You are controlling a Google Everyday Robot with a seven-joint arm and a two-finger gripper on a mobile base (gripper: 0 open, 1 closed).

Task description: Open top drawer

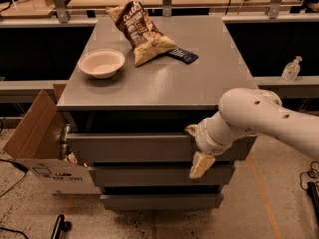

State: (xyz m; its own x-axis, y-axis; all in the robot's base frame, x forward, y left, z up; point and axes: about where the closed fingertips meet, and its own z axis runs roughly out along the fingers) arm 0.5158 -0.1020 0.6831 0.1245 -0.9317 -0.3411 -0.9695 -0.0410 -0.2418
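The top drawer (134,147) is the wide grey front just under the cabinet top (164,83). It stands pulled out a little, with a dark gap showing above it. My gripper (195,148) is at the right part of this drawer front. One fingertip (191,130) rests at the drawer's top edge and the other (200,165) hangs down in front of the panel. The fingers stand apart. Two narrower grey drawer fronts (162,175) sit shut below.
On the cabinet top are a white bowl (101,62), a chip bag (140,32) and a dark blue packet (183,55). An open cardboard box (37,143) stands at the cabinet's left. A clear bottle (291,67) sits on the right ledge.
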